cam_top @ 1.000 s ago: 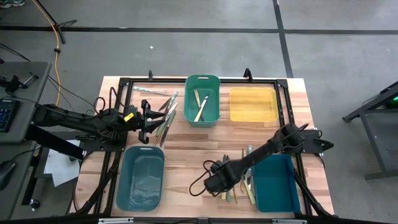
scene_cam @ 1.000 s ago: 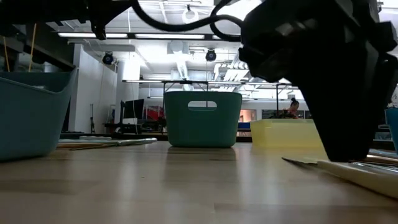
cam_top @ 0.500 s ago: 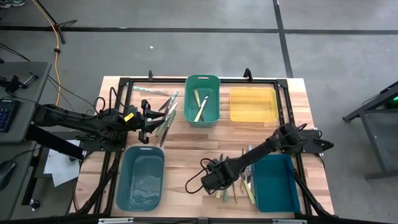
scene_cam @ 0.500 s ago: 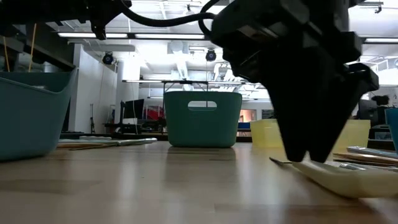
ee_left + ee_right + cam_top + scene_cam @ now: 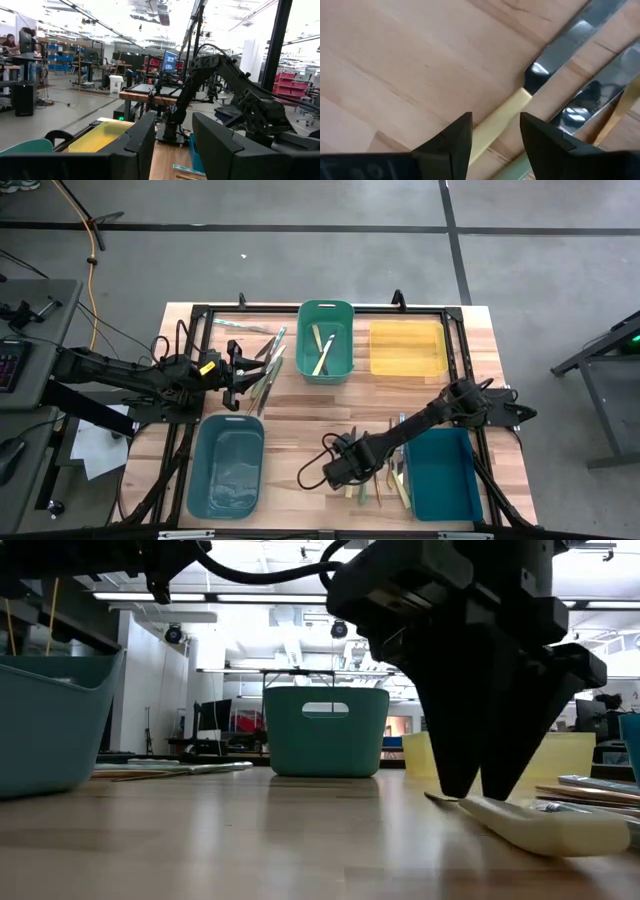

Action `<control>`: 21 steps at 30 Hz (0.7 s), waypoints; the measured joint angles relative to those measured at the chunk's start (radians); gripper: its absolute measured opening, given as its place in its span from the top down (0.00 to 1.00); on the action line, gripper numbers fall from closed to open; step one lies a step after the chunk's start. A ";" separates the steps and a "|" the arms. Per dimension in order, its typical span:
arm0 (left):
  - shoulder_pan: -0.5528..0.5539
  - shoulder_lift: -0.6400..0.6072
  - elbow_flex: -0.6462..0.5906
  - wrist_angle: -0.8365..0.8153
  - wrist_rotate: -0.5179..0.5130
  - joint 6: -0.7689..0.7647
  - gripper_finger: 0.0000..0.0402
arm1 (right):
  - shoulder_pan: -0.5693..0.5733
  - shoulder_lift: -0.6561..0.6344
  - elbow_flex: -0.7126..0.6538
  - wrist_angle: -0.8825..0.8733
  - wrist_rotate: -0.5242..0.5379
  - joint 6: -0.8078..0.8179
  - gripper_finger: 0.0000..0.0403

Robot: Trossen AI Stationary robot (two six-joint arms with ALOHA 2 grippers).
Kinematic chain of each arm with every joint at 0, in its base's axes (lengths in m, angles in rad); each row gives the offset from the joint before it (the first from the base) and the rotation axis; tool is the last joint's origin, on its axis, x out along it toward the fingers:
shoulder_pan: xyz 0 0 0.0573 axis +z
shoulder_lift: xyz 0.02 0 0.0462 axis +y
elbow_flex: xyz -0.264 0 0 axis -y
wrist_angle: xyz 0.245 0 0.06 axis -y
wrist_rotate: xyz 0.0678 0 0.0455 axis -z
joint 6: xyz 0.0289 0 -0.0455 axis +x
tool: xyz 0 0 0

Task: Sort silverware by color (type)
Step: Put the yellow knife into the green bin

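Your right gripper (image 5: 492, 137) hangs with open jaws straddling the pale yellow knife (image 5: 495, 120), whose long axis runs through the gap, flat on the surface (image 5: 395, 60).

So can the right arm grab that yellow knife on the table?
Probably yes. The right gripper is open, its fingers either side of the yellow knife handle on the bare table. Nothing lies over the handle, though other knives sit close beside.

The whole table (image 5: 300, 395) was seen from straight overhead. A level table-top view was taken across it toward the green bin (image 5: 325, 730), also seen overhead. Each wrist view was taken past its own fingers, the right one close over the wood.
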 joint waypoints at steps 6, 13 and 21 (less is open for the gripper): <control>0.000 0.000 0.000 -0.008 0.000 0.000 0.69 | 0.000 0.034 0.005 -0.025 -0.004 0.015 0.60; 0.000 0.000 0.000 -0.008 0.000 0.000 0.69 | 0.002 0.053 0.004 -0.022 -0.010 -0.002 0.60; 0.000 0.000 0.000 -0.009 0.000 0.000 0.69 | 0.003 0.056 0.002 -0.050 0.020 -0.005 0.81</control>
